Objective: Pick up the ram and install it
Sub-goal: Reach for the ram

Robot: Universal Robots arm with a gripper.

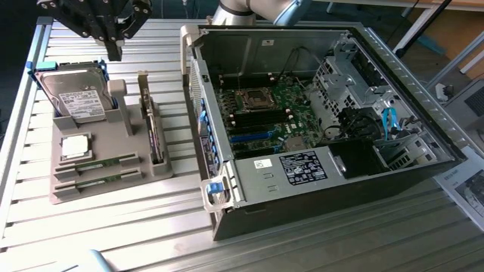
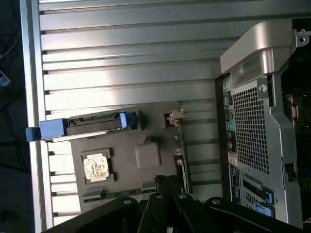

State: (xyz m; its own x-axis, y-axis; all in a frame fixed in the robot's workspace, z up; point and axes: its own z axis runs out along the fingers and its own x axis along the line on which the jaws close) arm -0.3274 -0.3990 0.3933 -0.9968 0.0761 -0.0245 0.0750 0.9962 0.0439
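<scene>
The ram [image 1: 98, 165] stands on its long edge in a slot of the grey moulded holder [image 1: 94, 192], at the end farthest from the hard drive [image 1: 76, 96]. A second green stick [image 1: 98, 180] sits just beside it. The holder also carries a square silver processor [image 1: 76, 146] and an expansion card [image 1: 155, 133] standing on edge. The black gripper [image 1: 113, 55] hangs above the hard drive, closed and empty. An open metal computer case [image 1: 302, 187] stands on the ribbed aluminium table [image 1: 113, 238].

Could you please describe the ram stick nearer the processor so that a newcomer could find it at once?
Find the grey holder on the exterior view's left of the open computer case. At its end away from the upright hard drive stand the ram stick and its twin; the one wanted stands right beside the square silver processor.
</scene>
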